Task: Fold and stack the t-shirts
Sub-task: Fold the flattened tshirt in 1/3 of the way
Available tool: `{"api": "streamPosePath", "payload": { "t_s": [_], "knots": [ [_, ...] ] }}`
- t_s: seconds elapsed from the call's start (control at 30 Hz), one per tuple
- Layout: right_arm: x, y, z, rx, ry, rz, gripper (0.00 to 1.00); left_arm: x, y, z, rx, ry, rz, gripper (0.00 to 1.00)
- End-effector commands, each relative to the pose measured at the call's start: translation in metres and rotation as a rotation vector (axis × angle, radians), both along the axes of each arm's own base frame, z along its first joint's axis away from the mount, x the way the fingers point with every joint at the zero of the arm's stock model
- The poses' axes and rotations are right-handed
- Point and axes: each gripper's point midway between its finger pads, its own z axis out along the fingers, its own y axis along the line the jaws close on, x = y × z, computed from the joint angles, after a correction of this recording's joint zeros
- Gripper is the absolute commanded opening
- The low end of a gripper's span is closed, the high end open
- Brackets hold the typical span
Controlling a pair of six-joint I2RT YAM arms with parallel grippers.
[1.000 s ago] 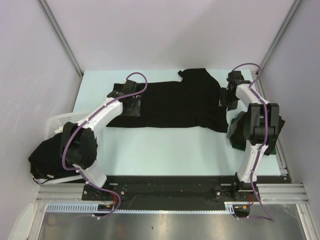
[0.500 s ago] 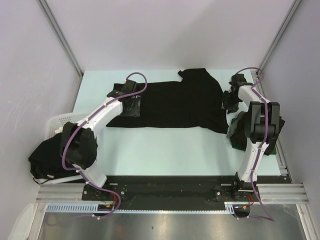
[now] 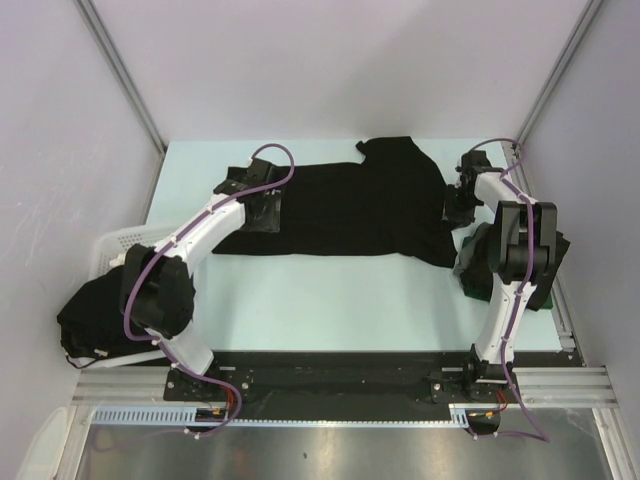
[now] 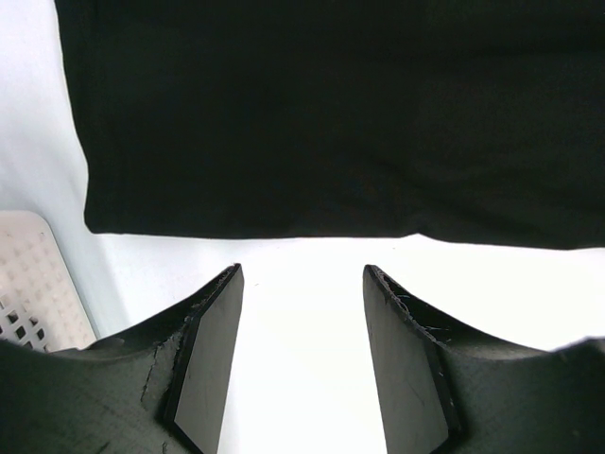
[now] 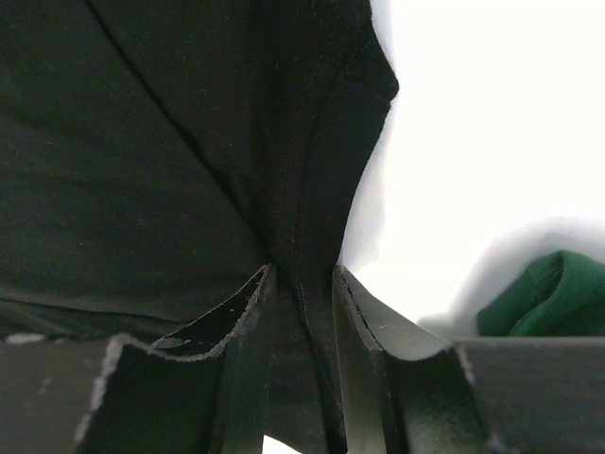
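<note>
One black t-shirt (image 3: pixel 340 205) lies spread flat across the far half of the table. My left gripper (image 3: pixel 262 212) hovers at its left end, open, its fingers (image 4: pixel 213 359) over bare table just short of the shirt's straight edge (image 4: pixel 284 222). My right gripper (image 3: pixel 455 203) is at the shirt's right edge. In the right wrist view its jaws (image 5: pixel 302 274) stand narrow with a seamed fold of the black cloth (image 5: pixel 189 161) pinched between them, and creases run out from the grip. More black t-shirts (image 3: pixel 90 315) are heaped at the near left.
A white slotted basket (image 3: pixel 112 248) stands at the left edge beside the heap of shirts, and its corner (image 4: pixel 28 274) shows in the left wrist view. A dark green cloth (image 3: pixel 478 272) lies bunched under the right arm, seen also as green cloth (image 5: pixel 544 293) in the right wrist view.
The right gripper has come down a little at the shirt's right edge and its jaws have closed in on the cloth. The left arm has not moved.
</note>
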Motion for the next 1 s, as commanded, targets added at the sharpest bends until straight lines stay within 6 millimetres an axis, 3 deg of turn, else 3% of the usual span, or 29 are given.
{"api": "streamPosePath", "payload": {
  "t_s": [0.0, 0.2, 0.27, 0.3, 0.4, 0.97],
  "knots": [
    [-0.002, -0.003, -0.010, -0.006, 0.019, -0.004, 0.34, 0.007, 0.000, 0.023, -0.016, -0.070, 0.015, 0.59],
    [-0.004, -0.006, -0.015, -0.018, 0.037, -0.009, 0.32, 0.007, 0.000, 0.022, -0.017, -0.070, 0.018, 0.59],
    [-0.002, -0.005, -0.015, -0.016, 0.035, -0.008, 0.23, 0.007, 0.001, 0.021, -0.013, -0.069, 0.018, 0.59],
    [-0.001, -0.006, -0.016, -0.017, 0.036, -0.007, 0.13, 0.006, 0.002, 0.022, -0.009, -0.068, 0.015, 0.59],
    [0.000, -0.009, -0.017, -0.030, 0.046, -0.006, 0.07, 0.006, 0.003, 0.021, -0.001, -0.068, 0.013, 0.59],
    [0.031, -0.030, -0.014, -0.148, 0.027, 0.008, 0.01, 0.007, 0.004, 0.022, 0.009, -0.066, 0.007, 0.59]
  ]
}}
